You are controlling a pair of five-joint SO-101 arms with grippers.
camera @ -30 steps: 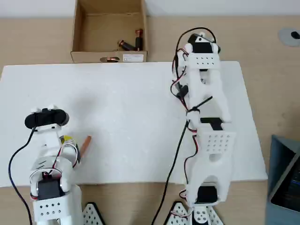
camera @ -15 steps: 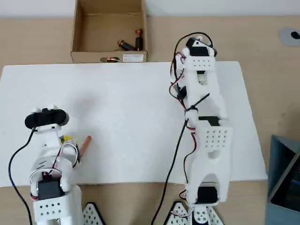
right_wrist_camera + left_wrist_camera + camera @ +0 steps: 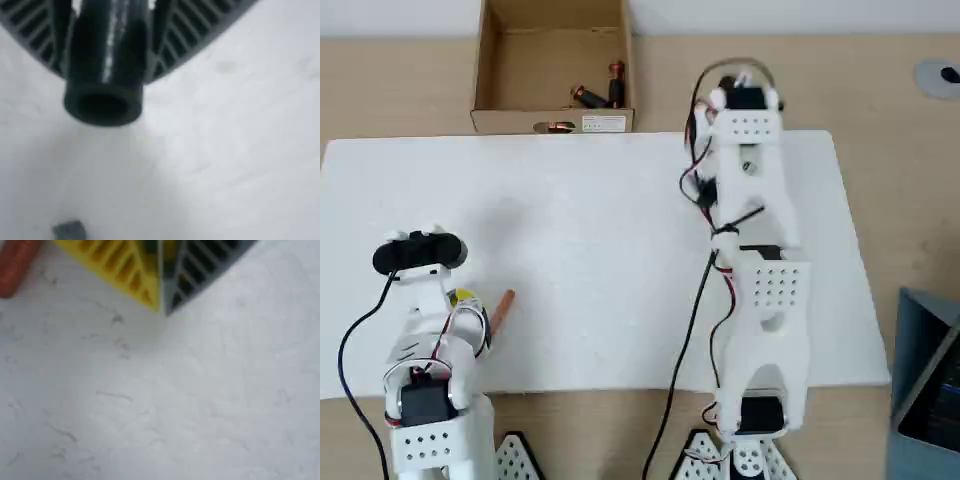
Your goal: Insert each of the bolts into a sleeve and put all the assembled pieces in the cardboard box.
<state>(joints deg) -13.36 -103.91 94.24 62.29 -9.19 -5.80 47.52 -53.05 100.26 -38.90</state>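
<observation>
Bolt (image 3: 502,308) count: one, copper, flat on the white sheet (image 3: 600,230) just beside the left gripper (image 3: 162,310), tips pressed together on nothing. Sleeve (image 3: 102,102) count: one, black, clamped in the right gripper (image 3: 106,75) near the sheet's far edge. Cardboard box (image 3: 485,70) beyond holds two assembled pieces (image 3: 588,96); a third piece (image 3: 555,127) sits at its front wall. Wooden table (image 3: 900,150) underneath.

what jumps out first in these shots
The right hand grips a black sleeve over the white mat. A copper bolt lies on the mat beside the left arm, and the cardboard box at the far edge holds assembled pieces.
</observation>
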